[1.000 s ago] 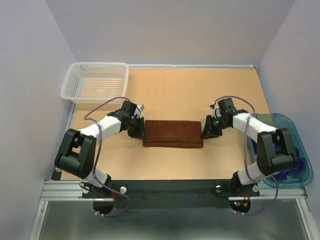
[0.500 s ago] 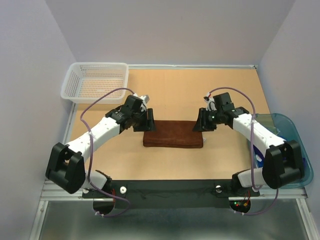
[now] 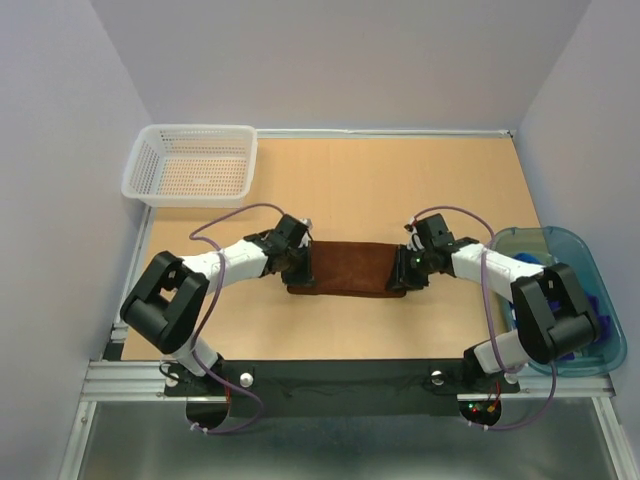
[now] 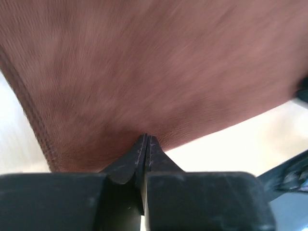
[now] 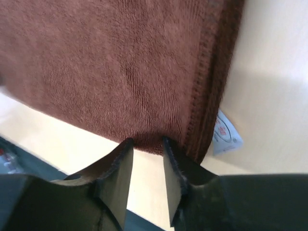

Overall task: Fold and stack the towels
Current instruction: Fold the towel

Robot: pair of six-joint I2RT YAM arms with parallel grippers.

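Both arms have dropped back to the rust-brown towel [image 3: 348, 267], still the same size on the bench [image 3: 400, 180]. Left fingers [image 4: 146, 144] pinch its edge; right fingers [image 5: 168, 159] stand slightly apart at its hem, so another fold looks underway.

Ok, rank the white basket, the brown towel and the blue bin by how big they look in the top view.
1. blue bin
2. white basket
3. brown towel

Lab bench [image 3: 400, 180], plain partition walls [image 3: 340, 60]
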